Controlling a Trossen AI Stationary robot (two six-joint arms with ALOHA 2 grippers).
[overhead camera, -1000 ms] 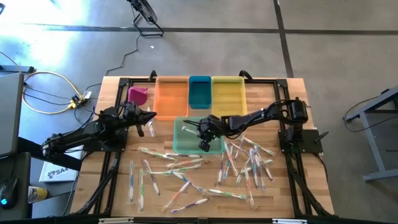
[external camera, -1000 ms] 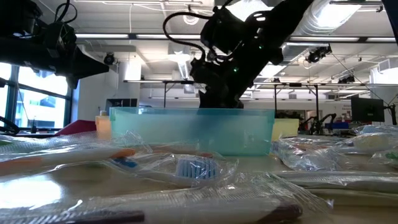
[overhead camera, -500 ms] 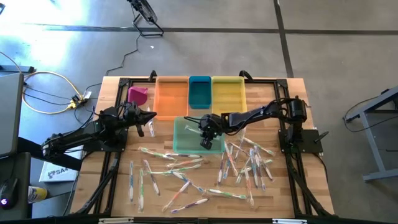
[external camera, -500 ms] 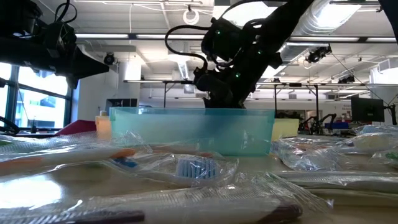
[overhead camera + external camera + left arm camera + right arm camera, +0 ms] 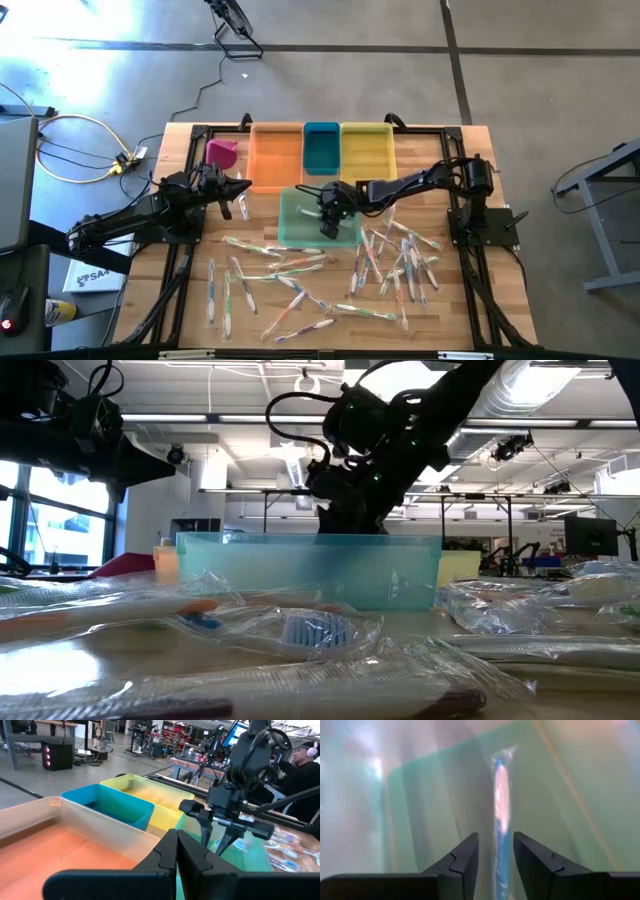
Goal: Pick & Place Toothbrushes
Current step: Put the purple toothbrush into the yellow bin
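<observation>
From here only "SA" reads clearly, printed on the white box (image 5: 88, 277) on the floor beside the worktop (image 5: 455, 310).

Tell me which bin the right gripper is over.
The green bin, the one set alone in front of the orange, blue and yellow row. The right gripper hangs over it, above a wrapped toothbrush.

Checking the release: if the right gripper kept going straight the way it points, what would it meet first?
Probably the wrapped toothbrush right ahead of the right gripper, lying in the green bin; then the bin floor. Depth is hard to judge.
</observation>
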